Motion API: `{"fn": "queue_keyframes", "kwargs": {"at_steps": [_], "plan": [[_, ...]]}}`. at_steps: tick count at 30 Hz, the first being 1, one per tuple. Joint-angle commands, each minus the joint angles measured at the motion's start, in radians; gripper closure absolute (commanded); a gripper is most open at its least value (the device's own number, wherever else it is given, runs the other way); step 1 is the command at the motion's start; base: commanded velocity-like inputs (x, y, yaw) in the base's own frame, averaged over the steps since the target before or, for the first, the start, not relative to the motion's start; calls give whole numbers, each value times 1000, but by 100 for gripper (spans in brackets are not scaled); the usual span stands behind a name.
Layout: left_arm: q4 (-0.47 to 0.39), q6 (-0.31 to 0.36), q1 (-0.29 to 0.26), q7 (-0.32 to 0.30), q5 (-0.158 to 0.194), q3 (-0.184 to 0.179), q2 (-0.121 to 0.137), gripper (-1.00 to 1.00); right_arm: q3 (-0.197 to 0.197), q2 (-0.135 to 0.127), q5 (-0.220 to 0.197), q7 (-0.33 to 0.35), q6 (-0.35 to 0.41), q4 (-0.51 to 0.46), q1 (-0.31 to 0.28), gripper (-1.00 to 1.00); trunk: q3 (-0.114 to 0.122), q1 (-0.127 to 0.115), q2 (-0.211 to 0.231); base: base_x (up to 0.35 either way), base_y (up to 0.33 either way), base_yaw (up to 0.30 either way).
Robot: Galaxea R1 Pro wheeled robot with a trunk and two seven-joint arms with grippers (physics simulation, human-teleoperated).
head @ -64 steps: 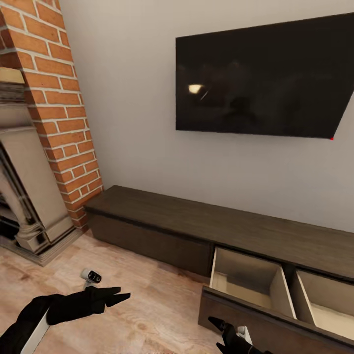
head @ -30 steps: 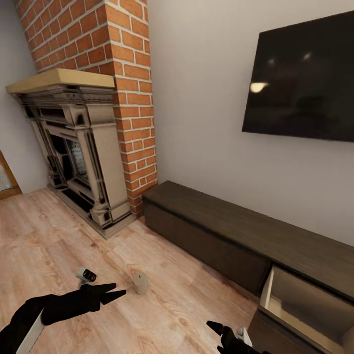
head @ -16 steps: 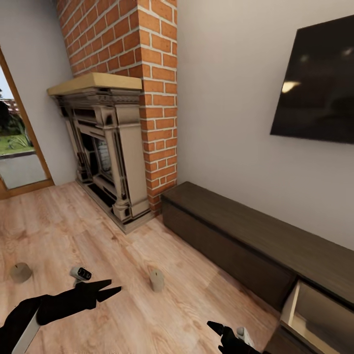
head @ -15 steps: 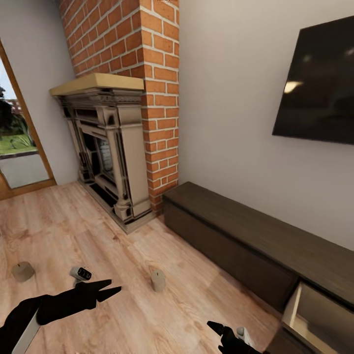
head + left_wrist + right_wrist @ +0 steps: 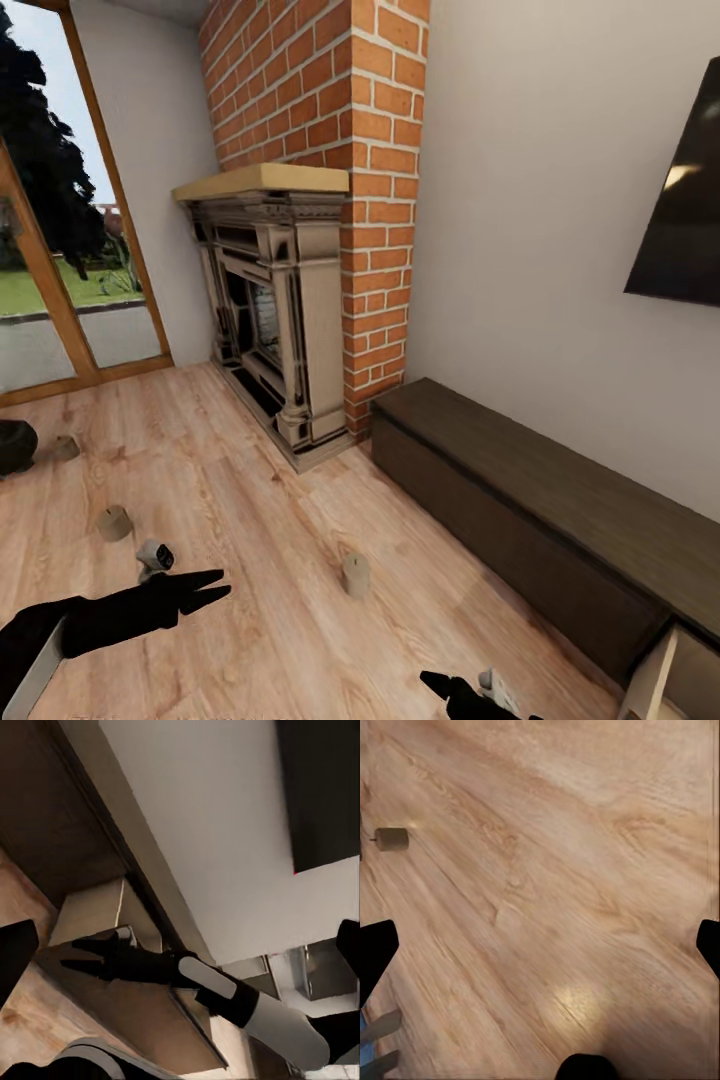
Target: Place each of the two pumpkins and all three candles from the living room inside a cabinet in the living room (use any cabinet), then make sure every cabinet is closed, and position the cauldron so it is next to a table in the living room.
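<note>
Candles lie ahead of us: one (image 5: 355, 575) between our grippers, two (image 5: 114, 522) (image 5: 66, 448) beyond the left gripper (image 5: 205, 588). Left and right (image 5: 436, 683) jaws spread wide, empty.

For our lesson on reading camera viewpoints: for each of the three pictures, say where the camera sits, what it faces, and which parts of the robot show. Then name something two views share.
Head view: high on the robot, looking down over the wood floor, fireplace and cabinet; left gripper and right gripper show.
Left wrist view: on the left arm, facing the cabinet's open drawer and the right arm.
Right wrist view: on the right arm, facing the floor and a candle.
Shared: candles also stand in the head view, e.g..
</note>
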Motion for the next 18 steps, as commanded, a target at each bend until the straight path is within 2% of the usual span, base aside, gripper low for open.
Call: {"fn": "queue_keyframes", "kwargs": {"at_steps": [1,2,3,4,6,8,10,14,15,16,17,18], "plan": [[0,10,-1,39,1,23,2,-100,-3,1,8,-21,1,-1,0,-100,2,-4,7,0,0,293],[0,9,-1,96,0,51,2,-100,-3,2,24,-54,-15,-1,0,-100,5,-8,14,0,0,293],[0,9,-2,185,-1,82,1,-100,-2,3,49,-108,-45,-1,0,-100,9,-12,21,0,0,293],[0,8,-2,250,0,96,0,-100,-1,4,68,-155,-74,-1,0,-100,12,-16,28,0,0,293],[-5,4,-5,376,0,111,-5,-100,7,11,114,-264,-131,-1,0,-100,18,-23,42,0,0,293],[-12,-2,-6,491,1,118,-9,-100,36,32,153,-363,-174,-1,0,-100,24,-31,56,0,0,293],[-22,-12,-6,597,1,121,-11,-100,67,49,173,-430,-209,0,0,-100,30,-39,70,0,0,293],[-44,-54,-6,763,-5,121,-29,-100,99,58,184,-472,-255,0,0,-100,43,-54,98,0,0,293],[-45,-82,-7,864,-7,119,-48,-100,106,60,185,-479,-268,1,0,-100,46,-58,105,0,0,293],[-44,-92,-7,901,-7,119,-54,-100,107,60,186,-479,-272,2,0,-100,49,-62,112,0,0,293],[-44,-120,-7,985,-7,118,-68,-100,109,61,187,-479,-277,7,0,-100,52,-65,119,0,0,290],[-43,-135,-7,1025,-6,118,-75,-100,110,61,188,-480,-280,10,0,-100,55,-69,126,0,0,288]]}}
